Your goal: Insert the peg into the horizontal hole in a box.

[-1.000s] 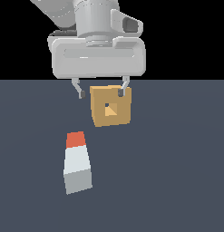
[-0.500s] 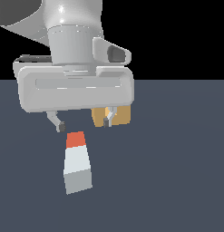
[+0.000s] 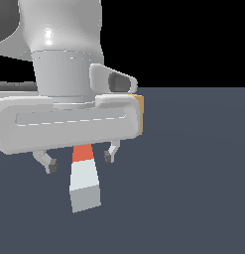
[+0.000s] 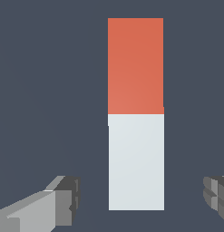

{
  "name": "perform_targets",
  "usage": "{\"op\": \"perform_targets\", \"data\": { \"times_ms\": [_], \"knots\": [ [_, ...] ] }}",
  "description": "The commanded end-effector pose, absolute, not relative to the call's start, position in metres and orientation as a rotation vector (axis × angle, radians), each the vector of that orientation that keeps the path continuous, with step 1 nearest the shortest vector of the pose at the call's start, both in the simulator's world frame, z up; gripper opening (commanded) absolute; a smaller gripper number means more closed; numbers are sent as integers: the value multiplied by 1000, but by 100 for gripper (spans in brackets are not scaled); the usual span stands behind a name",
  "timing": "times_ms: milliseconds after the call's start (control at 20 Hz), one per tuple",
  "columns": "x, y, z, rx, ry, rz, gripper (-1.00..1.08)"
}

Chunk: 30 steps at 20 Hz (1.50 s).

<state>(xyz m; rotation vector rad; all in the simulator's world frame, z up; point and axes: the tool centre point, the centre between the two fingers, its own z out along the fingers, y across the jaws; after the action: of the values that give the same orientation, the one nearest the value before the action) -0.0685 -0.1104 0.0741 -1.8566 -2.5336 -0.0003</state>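
Observation:
The peg (image 3: 84,181) lies flat on the dark floor, white-grey with its orange-red end pointing away from the exterior camera. My gripper (image 3: 80,161) is open and empty, its fingertips (image 3: 51,165) on either side of the peg's white-grey part, a little above it. In the wrist view the peg (image 4: 135,136) lies between the two open fingers (image 4: 59,201), which stand apart from it. The box (image 3: 139,113) shows only as a tan-orange sliver behind the hand at the exterior view's right. The hole is hidden.
The wide grey hand body (image 3: 64,126) fills much of the exterior view and covers the box. The dark floor (image 3: 193,188) spreads all around.
The gripper has come from in front of the box toward the exterior camera and to its left, down over the peg. The box is now mostly covered. The peg has not moved.

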Motion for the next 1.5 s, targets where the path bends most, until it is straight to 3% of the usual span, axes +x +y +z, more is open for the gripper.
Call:
{"op": "perform_targets", "data": {
  "times_ms": [0,600,1350,1400,1450],
  "knots": [
    [-69,-114,71,-1846,-2541,0,100],
    [-68,-113,69,-1850,-2539,0,100],
    [-68,-112,23,-1851,-2538,0,100],
    [-68,-112,23,-1851,-2538,0,-100],
    [-68,-112,23,-1851,-2538,0,-100]
  ]
}}
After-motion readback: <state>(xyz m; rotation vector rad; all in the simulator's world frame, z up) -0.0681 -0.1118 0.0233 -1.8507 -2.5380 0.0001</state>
